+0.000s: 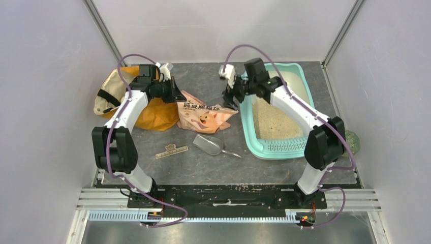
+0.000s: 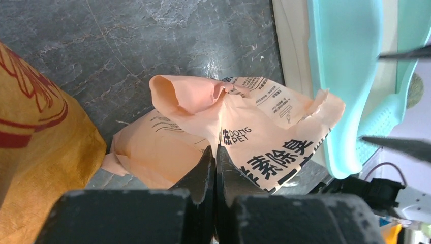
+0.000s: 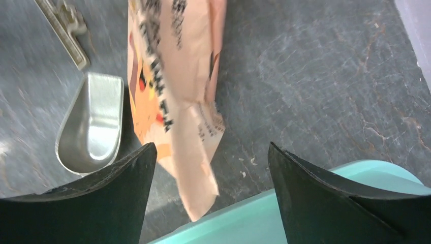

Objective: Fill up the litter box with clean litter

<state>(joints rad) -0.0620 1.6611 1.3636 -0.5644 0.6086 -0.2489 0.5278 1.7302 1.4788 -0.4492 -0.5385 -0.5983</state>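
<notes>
The teal litter box (image 1: 277,147) lies at the right, with pale beige litter (image 1: 274,119) spread inside it. The crumpled peach-pink pouch (image 1: 203,116) lies on the table to its left. My left gripper (image 1: 175,94) sits at the pouch's left corner. In the left wrist view the gripper (image 2: 216,152) is shut, with a fold of the pouch (image 2: 264,132) running into its tips. My right gripper (image 1: 228,96) is open over the pouch's right end. In the right wrist view the gripper (image 3: 211,147) hangs above the pouch's end (image 3: 173,101) beside the box rim (image 3: 244,213), holding nothing.
An orange fabric bag (image 1: 147,112) lies behind the left arm and shows in the left wrist view (image 2: 35,142). A silver scoop (image 1: 208,145) and a wooden strip (image 1: 171,151) lie in front of the pouch. A green round object (image 1: 353,141) sits by the box's right side.
</notes>
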